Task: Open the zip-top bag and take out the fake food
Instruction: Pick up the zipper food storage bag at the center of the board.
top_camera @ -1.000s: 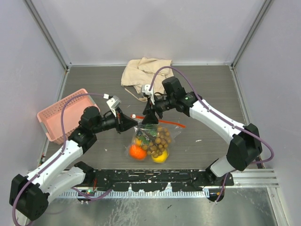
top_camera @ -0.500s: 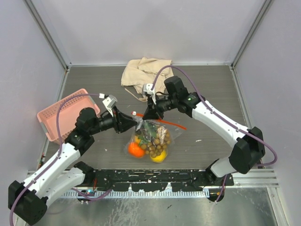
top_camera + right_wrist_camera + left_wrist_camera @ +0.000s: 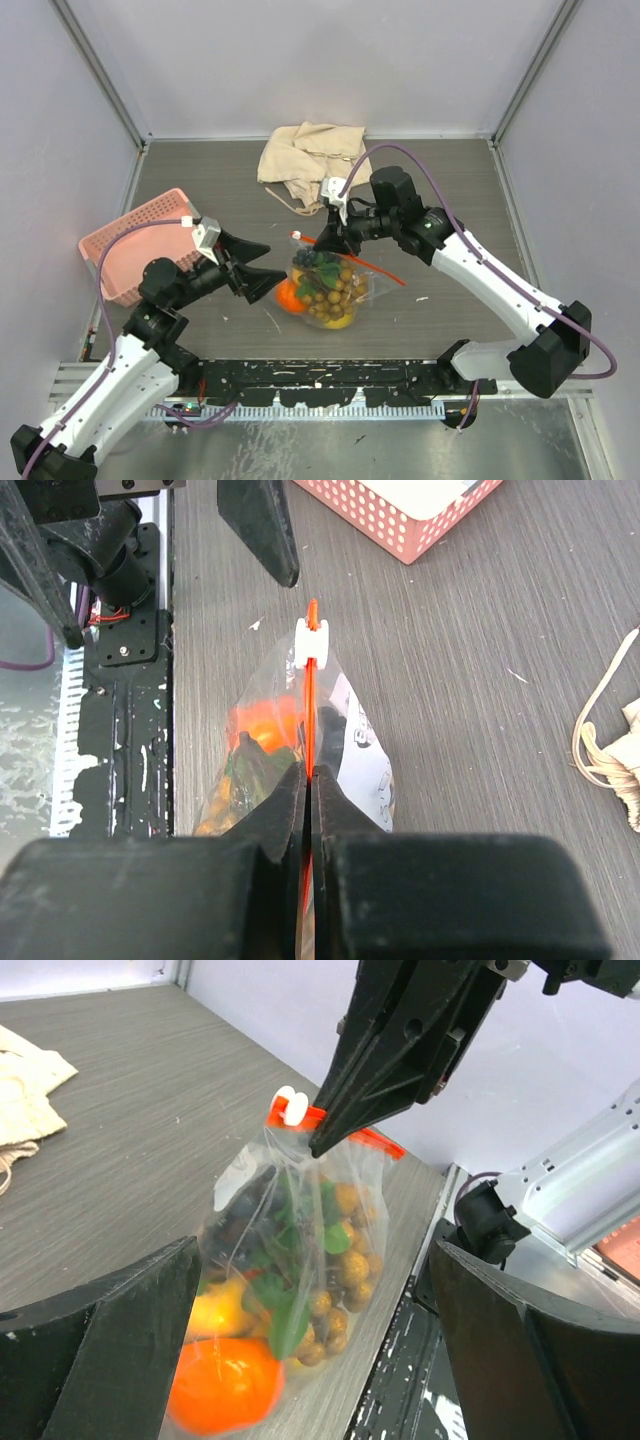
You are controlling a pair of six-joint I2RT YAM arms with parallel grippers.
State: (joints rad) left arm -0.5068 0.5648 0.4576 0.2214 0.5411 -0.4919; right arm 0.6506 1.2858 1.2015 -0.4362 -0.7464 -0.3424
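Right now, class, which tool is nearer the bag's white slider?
Right. The right tool is shut on the zip strip just beside the slider. The left tool is open, off to the side of the bag, not touching.

Our left claw [image 3: 272, 260] gapes wide, reaching inward; our right claw [image 3: 320, 247] points downward, pinched tight.

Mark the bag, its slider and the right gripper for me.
slider [image 3: 312, 640], right wrist view: middle of the white clip.
bag [image 3: 300, 1210], left wrist view: clear side wall.
right gripper [image 3: 322, 1142], left wrist view: tips of the shut fingers.
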